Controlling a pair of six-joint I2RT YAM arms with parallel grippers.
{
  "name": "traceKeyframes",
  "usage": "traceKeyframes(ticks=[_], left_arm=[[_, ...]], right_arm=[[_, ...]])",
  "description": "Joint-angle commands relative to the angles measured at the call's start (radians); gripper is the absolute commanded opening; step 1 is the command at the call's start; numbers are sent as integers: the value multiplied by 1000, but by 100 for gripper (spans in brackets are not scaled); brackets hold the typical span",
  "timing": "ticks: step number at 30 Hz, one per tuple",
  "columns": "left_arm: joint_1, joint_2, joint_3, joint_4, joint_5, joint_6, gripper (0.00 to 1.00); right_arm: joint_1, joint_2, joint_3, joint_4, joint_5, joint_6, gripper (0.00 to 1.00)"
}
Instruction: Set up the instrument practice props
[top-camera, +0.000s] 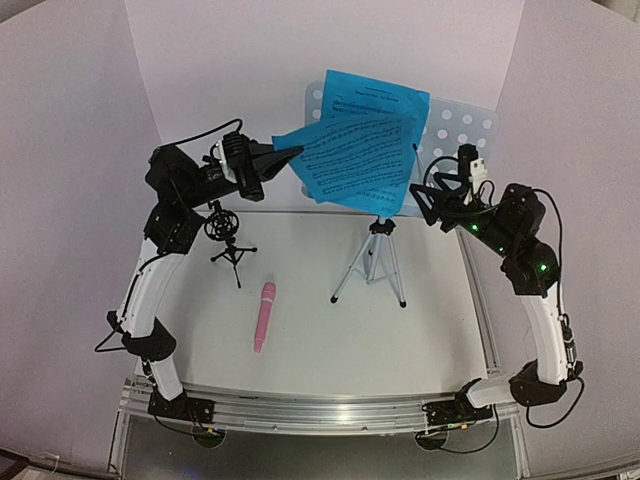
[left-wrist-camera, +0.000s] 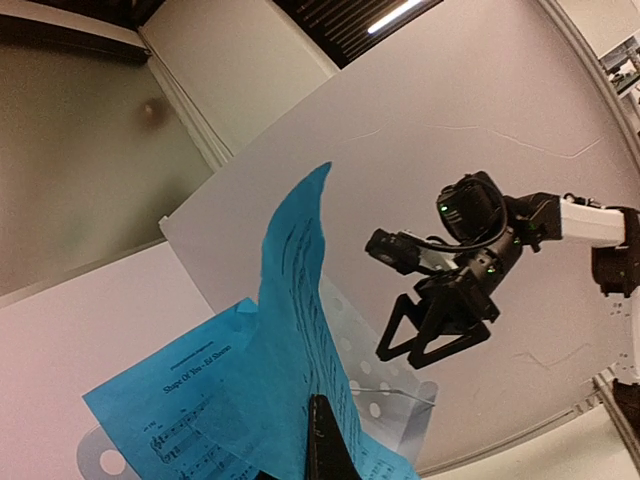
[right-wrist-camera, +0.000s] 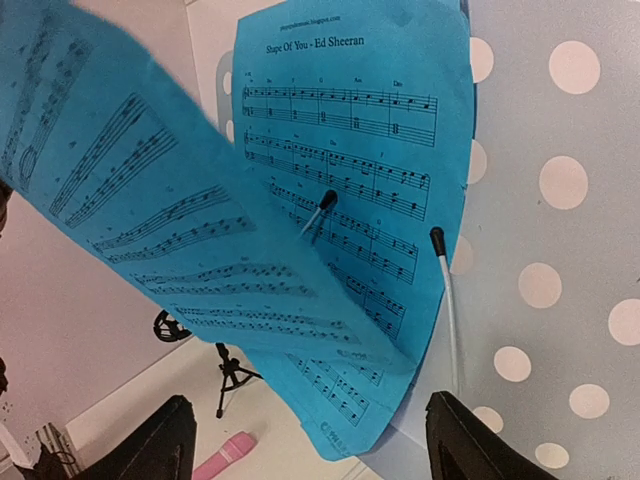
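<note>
The pale blue perforated music stand (top-camera: 462, 127) rises on its silver tripod (top-camera: 372, 262) at the back of the table. One bright blue music sheet (top-camera: 378, 98) lies flat against it. A second sheet (top-camera: 352, 160) hangs in front, curled, and my left gripper (top-camera: 288, 155) is shut on its left edge. In the left wrist view, that gripper (left-wrist-camera: 325, 445) pinches the sheet (left-wrist-camera: 292, 320). My right gripper (top-camera: 424, 203) is open, just off the sheet's right edge; its fingers (right-wrist-camera: 468, 446) straddle the sheet's lower corner (right-wrist-camera: 370, 420) without touching. The pink microphone (top-camera: 264, 316) lies on the table. The black tripod mic holder (top-camera: 228, 236) stands to its left.
Two thin wire page clips (right-wrist-camera: 447, 300) stick up from the stand's shelf, one behind the hanging sheet. A white backdrop (top-camera: 220, 60) closes off the back. A metal rail (top-camera: 320, 410) runs along the near table edge between the arm bases.
</note>
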Motion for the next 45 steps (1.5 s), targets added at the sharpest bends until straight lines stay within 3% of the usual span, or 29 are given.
traceKeyframes(ticks=[1, 8, 15, 19, 28, 33, 38, 45], left_arm=[[5, -68, 61, -150, 37, -47, 0], [26, -136, 121, -451, -178, 104, 0], [27, -295, -64, -502, -511, 235, 0], [28, -408, -245, -515, -666, 280, 0], [28, -560, -455, -533, -769, 225, 0], [28, -599, -555, -488, -768, 230, 0], [28, -600, -571, -488, -751, 241, 0], [28, -598, -592, -478, -735, 239, 0]], right_arm=[[-2, 4, 21, 15, 1, 94, 75], [-2, 31, -46, 15, 65, 314, 63], [-2, 94, -49, 14, 184, 399, 56], [-2, 141, -22, 13, 236, 396, 52], [-2, 194, 1, 7, 253, 404, 44], [-2, 182, -28, 9, 200, 373, 33], [-2, 144, -58, 21, 238, 306, 14], [-2, 155, -37, 74, 124, 83, 0]])
